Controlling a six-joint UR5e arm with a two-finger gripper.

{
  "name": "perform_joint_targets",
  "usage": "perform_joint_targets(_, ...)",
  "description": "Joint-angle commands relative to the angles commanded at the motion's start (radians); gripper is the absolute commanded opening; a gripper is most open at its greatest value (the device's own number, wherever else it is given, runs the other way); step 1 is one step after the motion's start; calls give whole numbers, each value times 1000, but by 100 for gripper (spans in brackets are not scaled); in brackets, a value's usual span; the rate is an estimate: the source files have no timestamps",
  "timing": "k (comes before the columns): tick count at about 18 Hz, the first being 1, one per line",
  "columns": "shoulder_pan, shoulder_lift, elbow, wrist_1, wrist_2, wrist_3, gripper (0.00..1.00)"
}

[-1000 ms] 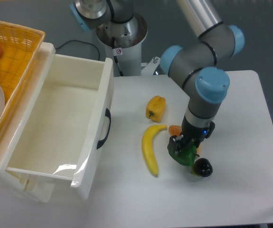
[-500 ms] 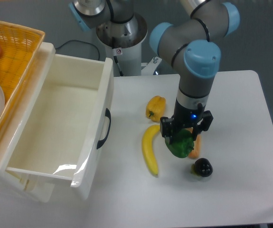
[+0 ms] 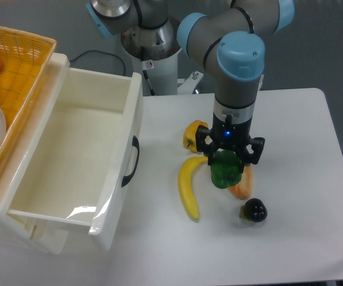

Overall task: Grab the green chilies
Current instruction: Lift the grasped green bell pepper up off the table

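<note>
Since a second ago the arm has swung up and to the left, carrying the green chilies (image 3: 225,170) away from the small dark round fruit (image 3: 255,209) they had been hanging above and beside; half a second ago they hung a little lower and closer to that fruit, and now they sit higher, under the wrist, between the banana (image 3: 189,185) and the orange carrot-like piece (image 3: 241,185); the banana, the yellow pepper (image 3: 194,134) and the dark fruit lie where they lay in both earlier pictures.

From the fixed camera, the gripper (image 3: 226,158) points down at a slight tilt and its jaws are closed on the green chilies, one dark finger showing on each side of the lumpy green body; the chilies appear to hang clear of the table (image 3: 302,179), though from this angle I cannot tell for sure whether the underside is quite free of the orange piece just behind and below; the yellow pepper is partly hidden behind the gripper's left finger; the white bin (image 3: 76,161) stands open, well apart to the left, with the wicker basket (image 3: 16,77) beyond it.

As a judgement, the pick is nearly complete: the grasp is made and the lift is under way; what remains is to hold the chilies steady; the glossy, rounded skin could slip if the grip is shallow.
</note>
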Motion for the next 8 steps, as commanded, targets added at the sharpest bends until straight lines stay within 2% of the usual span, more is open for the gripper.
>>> perform_joint_targets(8, -20, -2, 0, -2, 19, 13, 47)
